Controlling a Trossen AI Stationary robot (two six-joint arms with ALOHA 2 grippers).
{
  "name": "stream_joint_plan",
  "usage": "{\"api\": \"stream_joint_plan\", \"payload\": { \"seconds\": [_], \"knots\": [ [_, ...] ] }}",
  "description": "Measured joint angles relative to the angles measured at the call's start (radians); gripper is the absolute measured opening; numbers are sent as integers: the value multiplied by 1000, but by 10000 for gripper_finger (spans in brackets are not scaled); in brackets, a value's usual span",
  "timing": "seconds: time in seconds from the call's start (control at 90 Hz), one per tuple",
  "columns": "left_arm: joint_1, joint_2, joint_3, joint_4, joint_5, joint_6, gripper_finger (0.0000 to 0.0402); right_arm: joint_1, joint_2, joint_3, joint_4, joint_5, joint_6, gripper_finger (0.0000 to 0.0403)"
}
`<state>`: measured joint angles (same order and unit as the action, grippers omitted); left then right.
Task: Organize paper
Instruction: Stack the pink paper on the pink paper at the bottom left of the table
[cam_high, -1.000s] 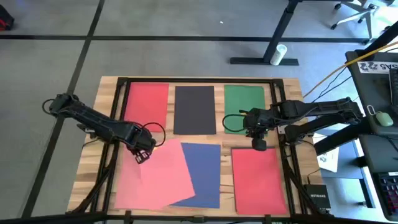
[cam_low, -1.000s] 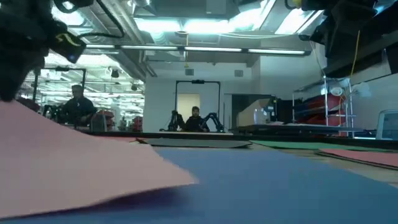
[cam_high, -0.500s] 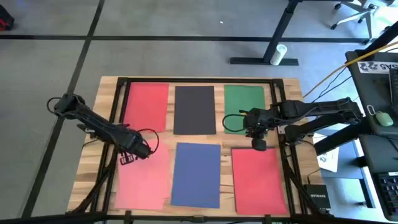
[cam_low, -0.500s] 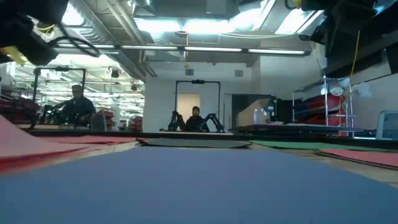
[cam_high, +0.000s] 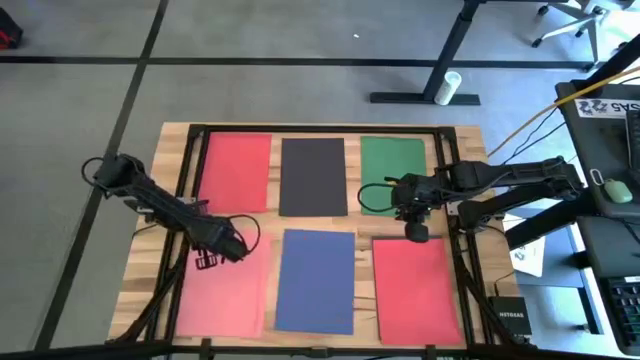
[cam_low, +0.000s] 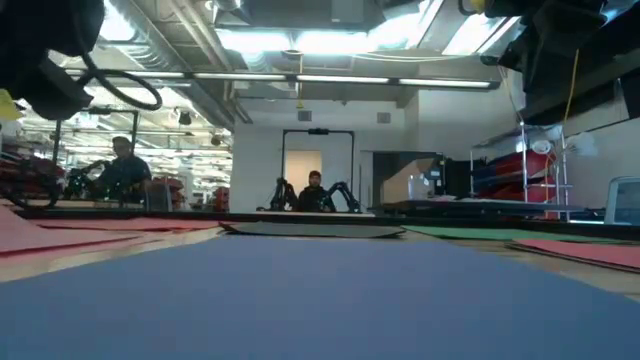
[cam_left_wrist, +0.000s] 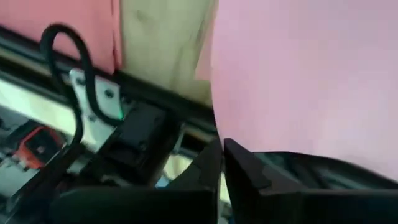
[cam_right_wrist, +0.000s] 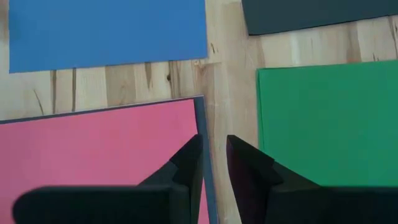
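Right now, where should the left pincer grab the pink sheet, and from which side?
Take the pink sheet at its far-left corner, coming in from the table's left edge. It lies flat, so only an edge gives purchase, and the left pincer already sits at that corner. The blue sheet lies along its right side, so avoid that edge.

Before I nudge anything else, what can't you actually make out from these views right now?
- Far edge of the pink sheet: partly hidden by the left arm in the high view.
- Sheet under the right-hand red sheet: only a dark edge strip shows in the right wrist view.
- Left end effector: whether it touches the pink sheet; high view too small, left wrist view blurred.
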<state>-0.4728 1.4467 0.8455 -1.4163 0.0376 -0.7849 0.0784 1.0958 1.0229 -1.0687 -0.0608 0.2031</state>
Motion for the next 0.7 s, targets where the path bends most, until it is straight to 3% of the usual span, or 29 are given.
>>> {"api": "stream_joint_plan", "payload": {
  "seconds": [0.378,0.7],
  "knots": [
    [40,0,0,53,-7,-201,0,0,0,0,0,0,0,60],
    [87,0,-33,-12,-22,-300,0,0,0,0,0,0,0,60]
  ]
}}
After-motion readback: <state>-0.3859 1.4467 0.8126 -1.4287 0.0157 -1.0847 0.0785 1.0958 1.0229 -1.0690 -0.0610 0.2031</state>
